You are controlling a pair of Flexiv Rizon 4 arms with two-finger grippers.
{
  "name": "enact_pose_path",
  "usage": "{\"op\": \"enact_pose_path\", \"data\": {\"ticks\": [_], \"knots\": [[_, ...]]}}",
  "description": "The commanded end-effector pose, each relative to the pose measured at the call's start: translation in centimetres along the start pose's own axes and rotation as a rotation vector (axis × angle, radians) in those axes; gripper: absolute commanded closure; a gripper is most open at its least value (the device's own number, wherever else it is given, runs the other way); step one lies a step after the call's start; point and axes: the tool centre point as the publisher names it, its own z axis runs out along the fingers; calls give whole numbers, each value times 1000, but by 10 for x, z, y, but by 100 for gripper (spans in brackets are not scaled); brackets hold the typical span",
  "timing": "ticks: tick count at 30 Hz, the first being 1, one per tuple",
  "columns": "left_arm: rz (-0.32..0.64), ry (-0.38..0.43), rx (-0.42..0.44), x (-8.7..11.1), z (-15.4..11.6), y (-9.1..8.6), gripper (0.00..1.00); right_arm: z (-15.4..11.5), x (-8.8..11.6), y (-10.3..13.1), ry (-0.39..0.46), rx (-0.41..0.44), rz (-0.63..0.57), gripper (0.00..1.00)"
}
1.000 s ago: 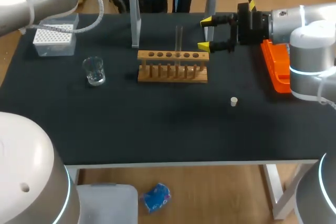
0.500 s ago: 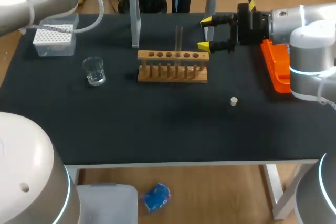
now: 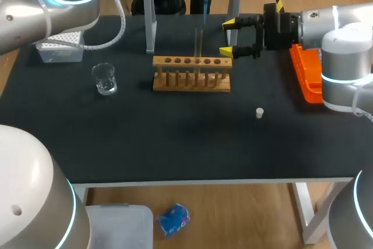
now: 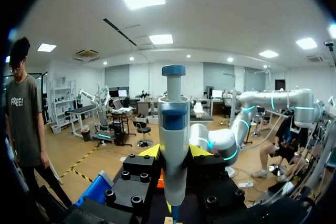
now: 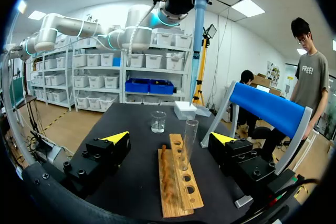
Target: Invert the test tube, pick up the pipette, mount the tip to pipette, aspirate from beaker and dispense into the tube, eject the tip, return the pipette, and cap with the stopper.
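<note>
Apparently past pick-up: pipette (image 4: 174, 124) clamped in the left gripper (image 4: 174, 151) high above the wooden rack (image 3: 191, 74) where the test tube (image 3: 199, 48) stands, right gripper (image 3: 227, 38) spread open beside that rack; next, down to the test tube, lowering the tip into it.

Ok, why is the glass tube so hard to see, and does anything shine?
Head view: the test tube is clear, so the dark table shows through it, while the beaker catches small white glints. Right wrist view: the test tube shows better, its edges catching light. Left wrist view: the pipette is evenly lit, no glare.
</note>
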Motion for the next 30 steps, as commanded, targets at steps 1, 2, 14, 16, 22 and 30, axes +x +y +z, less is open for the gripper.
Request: {"op": "enact_pose_path", "data": {"ticks": [1, 2, 14, 16, 22, 30], "knots": [[-7, 0, 2, 0, 2, 8, 100, 0, 0, -1, 1, 0, -1, 0], [-10, -1, 2, 0, 2, 11, 100, 0, 0, -1, 1, 0, -1, 0], [-18, -12, 18, 0, 1, 24, 100, 0, 0, -1, 1, 0, -1, 0], [-21, -12, 17, -1, 1, 26, 100, 0, 0, -1, 1, 0, -1, 0], [-38, -15, 13, 1, 1, 34, 100, 0, 0, -1, 1, 0, -1, 0], [-66, -20, -1, 2, 0, 45, 100, 0, 0, -1, 1, 0, -1, 0]]}}
